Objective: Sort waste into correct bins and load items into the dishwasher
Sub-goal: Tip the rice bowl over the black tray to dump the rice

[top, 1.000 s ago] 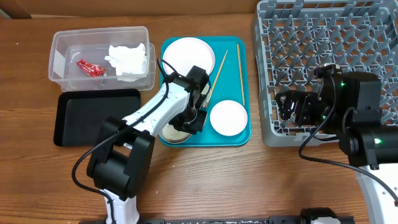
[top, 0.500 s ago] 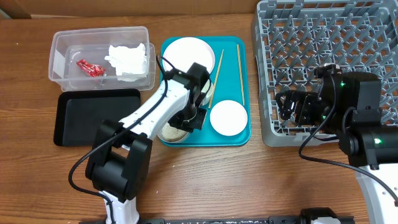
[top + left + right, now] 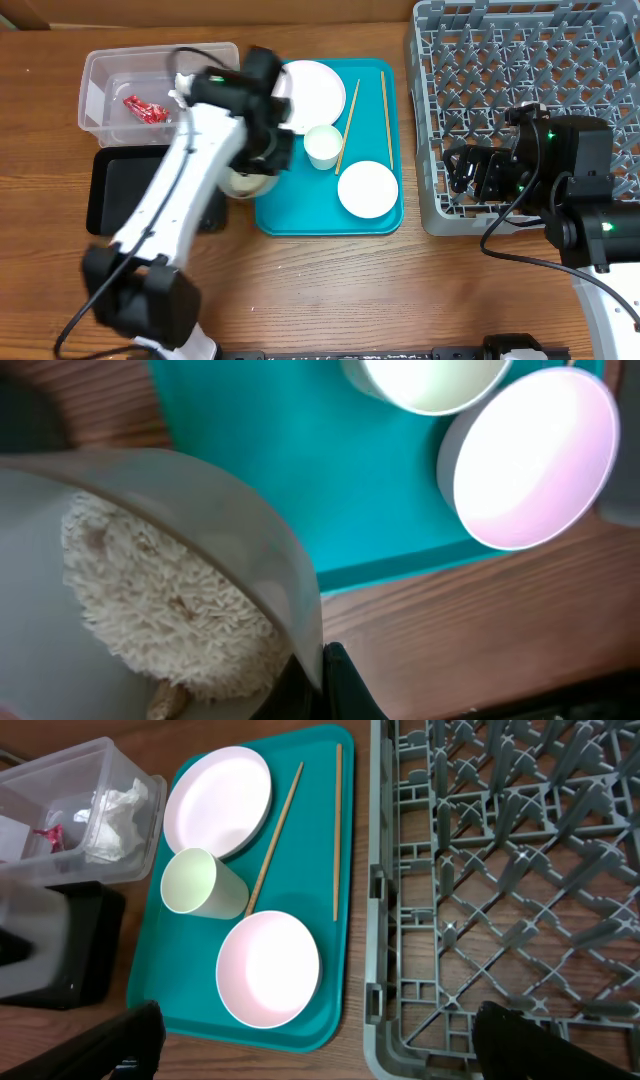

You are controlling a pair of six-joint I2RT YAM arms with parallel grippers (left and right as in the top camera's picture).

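The left gripper [image 3: 262,160] is clamped on the rim of the white bowl [image 3: 243,183], which is held in the air over the left edge of the teal tray [image 3: 300,215], between that tray and the black tray [image 3: 115,195] to its left. In the left wrist view one dark finger [image 3: 340,675] presses against the bowl's wall, and a mound of rice [image 3: 150,610] lies inside. The arm is blurred in the overhead view, and the bowl rests on nothing.

On the teal tray, the plate [image 3: 308,85] lies at the far end, the cup [image 3: 322,147] stands near the middle and a second bowl sits at the near right corner. One chopstick [image 3: 348,125] lies slanted between the plate and the second bowl; the other [image 3: 385,115] lies straight along the tray's right side.

Left of the teal tray, at its far end, the clear tub [image 3: 100,70] holds the red wrapper [image 3: 146,110] and the napkin [image 3: 115,810].

The grey dish rack [image 3: 520,60] stands just right of the teal tray. The right gripper [image 3: 462,172] hangs at the rack's near left corner with its jaws spread wide, holding nothing.
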